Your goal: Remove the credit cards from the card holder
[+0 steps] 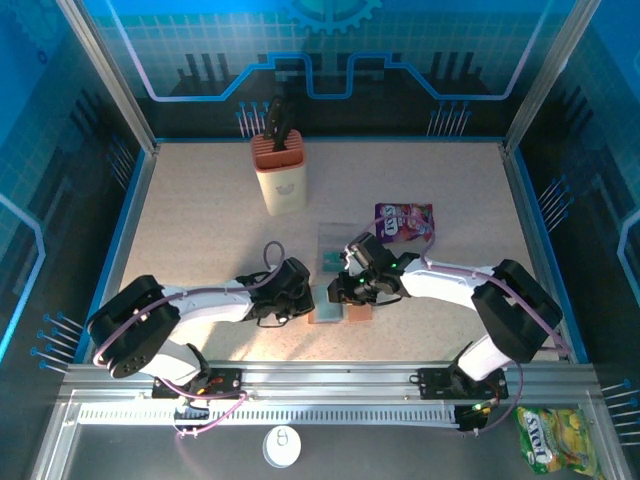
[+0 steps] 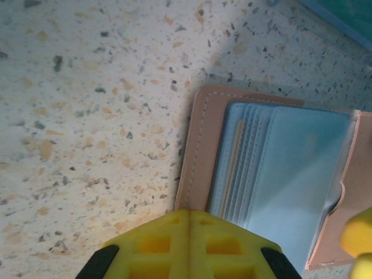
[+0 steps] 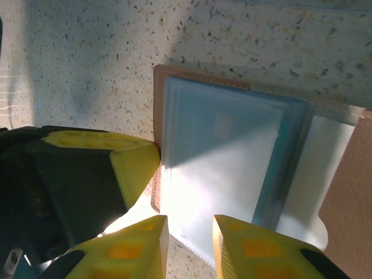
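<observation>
One card holder (image 1: 343, 314) lies open on the bench (image 1: 200, 220), at 6 o'clock from the bench's centre.
Two tools are at it: left from 9 o'clock, right from 12 o'clock.
Left tool (image 2: 189, 239): fingers pressed together, nothing between them, tips at the holder's leather rim.
Right tool (image 3: 189, 228): narrow gap, with the pale sleeve (image 3: 221, 174) edge reaching into it; cannot tell if pinched.
Credit cards (image 2: 236, 160) sit in the pockets: one tan-orange edge, one teal edge; the total can't be counted.
One purple packet (image 1: 403, 222) lies at 1 o'clock of the holder.

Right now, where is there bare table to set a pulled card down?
Bare: the table left of the knife block, and the strip right of the snack packet. Crowded: centre front, where left gripper and right gripper meet over the card holder.
</observation>
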`<state>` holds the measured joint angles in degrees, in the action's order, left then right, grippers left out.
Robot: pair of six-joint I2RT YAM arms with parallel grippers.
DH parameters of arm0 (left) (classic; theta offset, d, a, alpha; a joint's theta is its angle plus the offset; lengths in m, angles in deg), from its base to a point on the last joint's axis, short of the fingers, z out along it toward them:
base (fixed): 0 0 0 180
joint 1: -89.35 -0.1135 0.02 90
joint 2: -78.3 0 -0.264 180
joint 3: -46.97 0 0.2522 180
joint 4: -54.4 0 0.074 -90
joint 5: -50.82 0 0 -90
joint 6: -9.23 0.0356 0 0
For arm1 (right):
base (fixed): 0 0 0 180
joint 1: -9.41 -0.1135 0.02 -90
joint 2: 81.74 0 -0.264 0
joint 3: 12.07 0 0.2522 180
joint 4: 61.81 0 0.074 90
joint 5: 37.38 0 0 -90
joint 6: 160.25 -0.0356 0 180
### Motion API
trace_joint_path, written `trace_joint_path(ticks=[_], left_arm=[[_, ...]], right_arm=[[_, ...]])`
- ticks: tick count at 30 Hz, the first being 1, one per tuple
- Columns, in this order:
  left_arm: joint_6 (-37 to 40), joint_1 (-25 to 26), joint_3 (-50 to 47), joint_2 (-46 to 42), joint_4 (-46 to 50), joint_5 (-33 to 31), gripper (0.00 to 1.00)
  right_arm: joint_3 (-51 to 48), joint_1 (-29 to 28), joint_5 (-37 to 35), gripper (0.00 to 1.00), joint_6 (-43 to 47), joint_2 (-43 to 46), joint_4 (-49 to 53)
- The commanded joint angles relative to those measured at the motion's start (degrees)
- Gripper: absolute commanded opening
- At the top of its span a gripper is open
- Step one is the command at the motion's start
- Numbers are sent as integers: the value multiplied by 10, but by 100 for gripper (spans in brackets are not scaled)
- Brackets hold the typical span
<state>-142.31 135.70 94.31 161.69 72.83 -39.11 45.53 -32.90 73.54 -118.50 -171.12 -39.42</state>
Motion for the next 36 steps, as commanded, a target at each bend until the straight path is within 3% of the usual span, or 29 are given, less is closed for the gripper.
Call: trace_joint_path(ticks=[1,14,26,36], left_arm=[[9,4,-11,-4,49,-20,0],[12,3,-8,-3,52,-22,0],[20,4,10,-53,71,-33,0],[14,3,0,-7,34,-8,0]], right_arm=[[-8,6,25,26,-15,-18,-29],[-10,12,-45,27,24,3,60],[-12,18,-25,27,25,-14,46],[-5,7,-17,28,6,10,30]])
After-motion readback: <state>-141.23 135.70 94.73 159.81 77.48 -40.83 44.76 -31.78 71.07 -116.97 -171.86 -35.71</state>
